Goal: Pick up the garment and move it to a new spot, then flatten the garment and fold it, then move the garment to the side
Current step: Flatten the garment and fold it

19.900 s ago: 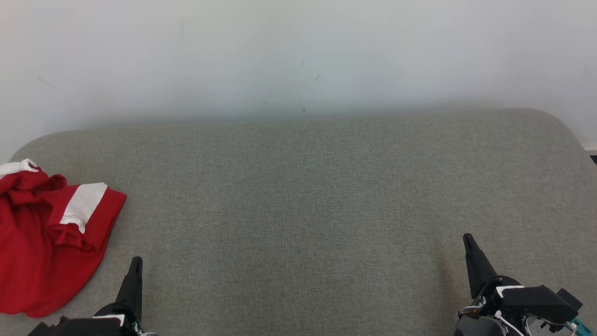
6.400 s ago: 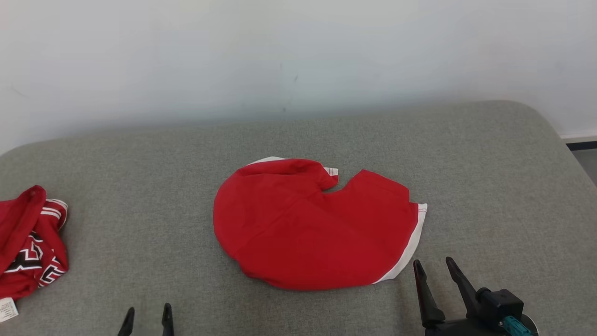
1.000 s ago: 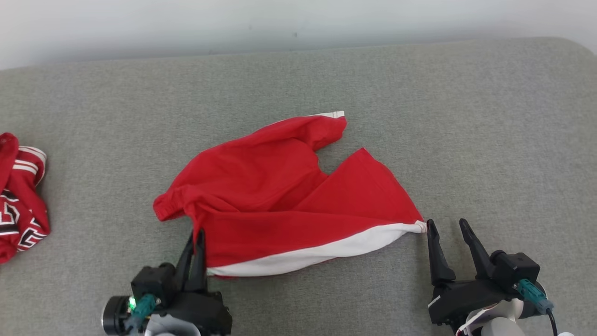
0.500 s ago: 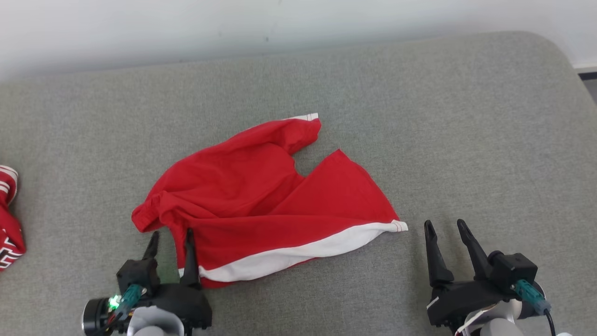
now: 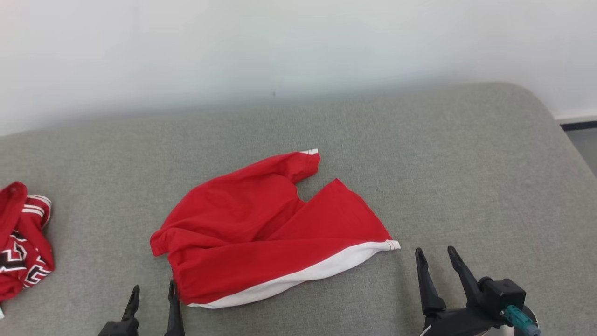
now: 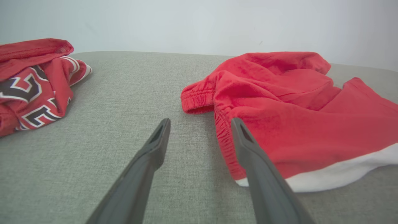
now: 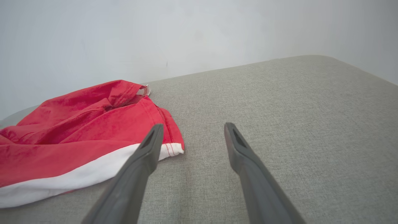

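Observation:
The garment point(image 5: 261, 233), red shorts with a white side stripe, lies rumpled in the middle of the grey cushion, waistband toward the lower left. My left gripper point(image 5: 154, 290) stands open just left of the waistband corner, holding nothing; in the left wrist view the garment point(image 6: 295, 115) lies beside and behind the right finger of that gripper point(image 6: 200, 123). My right gripper point(image 5: 434, 254) is open a short way right of the white-striped hem corner. In the right wrist view the garment point(image 7: 77, 137) lies left of the open right gripper point(image 7: 192, 127).
A second red garment with black and white lettering point(image 5: 21, 242) lies bunched at the cushion's left edge, also in the left wrist view point(image 6: 34, 84). A pale wall point(image 5: 298, 46) backs the grey cushion point(image 5: 466, 163), whose right edge curves away near a strip of floor.
My left gripper has opened, let go of the garment's waistband and drawn back toward me. The garment now rests on the cushion. The head camera has tilted up, shifting the whole picture.

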Available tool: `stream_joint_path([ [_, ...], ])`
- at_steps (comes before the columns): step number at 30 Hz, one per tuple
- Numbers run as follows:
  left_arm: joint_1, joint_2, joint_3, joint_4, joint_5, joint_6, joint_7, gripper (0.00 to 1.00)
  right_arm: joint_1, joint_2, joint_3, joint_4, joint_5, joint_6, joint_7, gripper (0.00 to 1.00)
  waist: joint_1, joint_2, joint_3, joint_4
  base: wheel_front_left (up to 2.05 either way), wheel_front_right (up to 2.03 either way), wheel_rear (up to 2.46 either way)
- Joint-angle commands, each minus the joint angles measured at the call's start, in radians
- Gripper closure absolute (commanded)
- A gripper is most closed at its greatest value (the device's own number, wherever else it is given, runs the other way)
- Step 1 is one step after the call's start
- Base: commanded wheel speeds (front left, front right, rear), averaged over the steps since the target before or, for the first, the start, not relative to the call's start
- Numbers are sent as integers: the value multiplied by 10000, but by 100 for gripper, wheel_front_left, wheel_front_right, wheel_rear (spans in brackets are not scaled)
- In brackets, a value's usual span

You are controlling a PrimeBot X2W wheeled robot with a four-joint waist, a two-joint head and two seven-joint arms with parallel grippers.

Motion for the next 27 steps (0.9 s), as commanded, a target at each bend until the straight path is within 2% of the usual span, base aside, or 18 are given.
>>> stream_joint_path([
  [1,232,2,44,-149,82,-69,-31,0,108,52,30,1,-32,-25,-3,0,1,1,-346,54,0,0,0],
  [11,1084,4,-25,-745,320,-258,-31,0,311,85,65,-25,-96,-25,-3,0,1,1,-697,-73,0,0,0],
  [16,1416,2,-61,-936,440,-219,-31,0,469,90,47,-149,-123,-25,-3,0,1,1,-733,-123,0,0,0],
  [22,1364,4,-218,-898,374,-185,-31,0,493,79,13,-227,-207,-25,-3,0,1,1,-651,-62,0,0,0],
  [27,1178,2,-499,-632,183,-340,-32,0,363,-7,153,-191,-176,-26,-3,0,1,1,-395,66,0,0,0],
])
